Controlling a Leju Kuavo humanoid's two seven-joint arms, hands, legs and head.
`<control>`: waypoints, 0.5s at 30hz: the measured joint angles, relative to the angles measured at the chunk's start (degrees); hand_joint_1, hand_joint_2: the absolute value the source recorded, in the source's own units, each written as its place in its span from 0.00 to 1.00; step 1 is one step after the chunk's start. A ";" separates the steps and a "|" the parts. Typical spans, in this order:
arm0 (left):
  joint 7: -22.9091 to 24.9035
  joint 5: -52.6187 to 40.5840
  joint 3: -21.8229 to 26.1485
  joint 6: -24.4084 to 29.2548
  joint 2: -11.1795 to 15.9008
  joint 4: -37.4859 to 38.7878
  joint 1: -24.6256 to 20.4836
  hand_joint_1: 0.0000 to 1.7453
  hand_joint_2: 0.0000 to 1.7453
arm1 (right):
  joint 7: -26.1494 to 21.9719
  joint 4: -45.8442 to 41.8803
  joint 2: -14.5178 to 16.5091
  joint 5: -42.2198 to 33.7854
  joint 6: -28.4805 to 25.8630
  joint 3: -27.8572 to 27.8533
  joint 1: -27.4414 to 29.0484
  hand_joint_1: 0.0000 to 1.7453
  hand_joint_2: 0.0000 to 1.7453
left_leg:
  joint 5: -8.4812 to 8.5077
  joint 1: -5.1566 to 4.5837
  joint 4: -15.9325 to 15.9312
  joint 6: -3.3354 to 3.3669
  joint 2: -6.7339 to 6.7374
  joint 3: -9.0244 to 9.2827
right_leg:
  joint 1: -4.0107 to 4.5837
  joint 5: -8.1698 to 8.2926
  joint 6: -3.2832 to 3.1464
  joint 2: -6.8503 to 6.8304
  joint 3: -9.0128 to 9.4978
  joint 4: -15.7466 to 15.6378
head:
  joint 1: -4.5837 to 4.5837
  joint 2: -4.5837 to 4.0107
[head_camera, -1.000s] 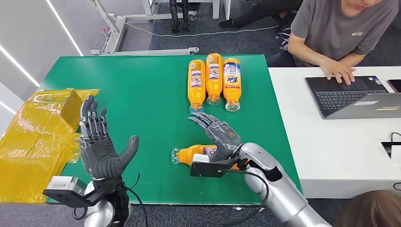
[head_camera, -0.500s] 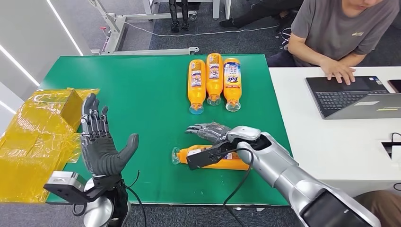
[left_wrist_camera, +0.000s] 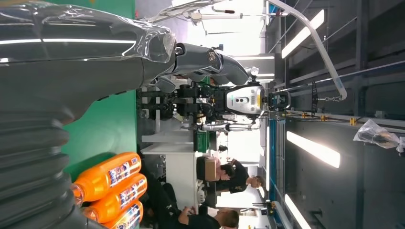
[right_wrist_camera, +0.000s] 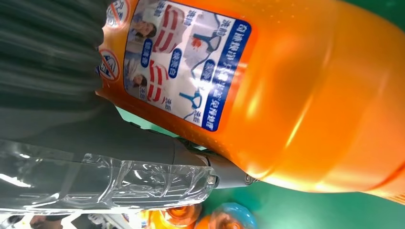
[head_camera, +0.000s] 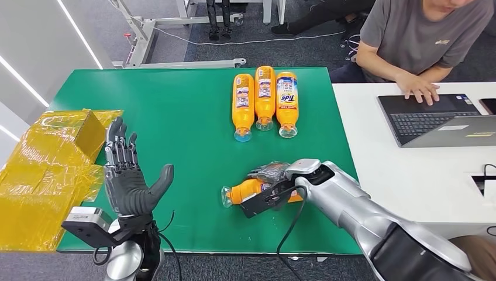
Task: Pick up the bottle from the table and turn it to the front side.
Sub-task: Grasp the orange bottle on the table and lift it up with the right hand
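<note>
Bottle seemingly gripped under right hand, on table.

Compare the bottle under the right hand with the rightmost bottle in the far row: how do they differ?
The near bottle lies crosswise on the green table, cap toward the robot's left; the rightmost row bottle lies lengthwise, cap toward the robot. The right hand covers the near one; the row one lies untouched. The row bottle shows its Tide front label; the near bottle's label has instruction pictures. Both are orange.

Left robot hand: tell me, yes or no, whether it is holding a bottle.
No. In the head view the left robot hand is raised with fingers spread and nothing in it, over the green table.
</note>
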 joint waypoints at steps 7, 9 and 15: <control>0.00 0.23 0.00 -0.32 0.00 0.33 -0.03 0.00 1.00 | 4.23 1.13 -0.87 -0.01 -1.66 1.95 -0.53 0.00 1.00 | 0.00 0.00 0.02 0.00 0.00 -0.01 | 0.00 0.01 0.01 0.00 0.00 -0.01 | 0.00 0.00; 0.00 0.22 0.00 -0.27 0.00 0.33 -0.02 0.00 1.00 | 4.93 1.15 -1.28 0.11 -2.36 2.23 -0.56 0.00 1.00 | 0.00 0.00 0.03 0.00 0.00 -0.01 | 0.00 0.02 0.02 0.01 0.01 -0.01 | 0.00 0.00; 0.00 0.21 0.00 0.26 0.01 0.33 0.05 0.00 1.00 | 7.66 1.12 -1.84 0.89 -4.18 2.80 -0.67 0.00 1.00 | 0.00 0.00 0.04 0.00 0.00 -0.01 | 0.00 0.02 0.02 0.01 0.00 0.00 | 0.00 0.00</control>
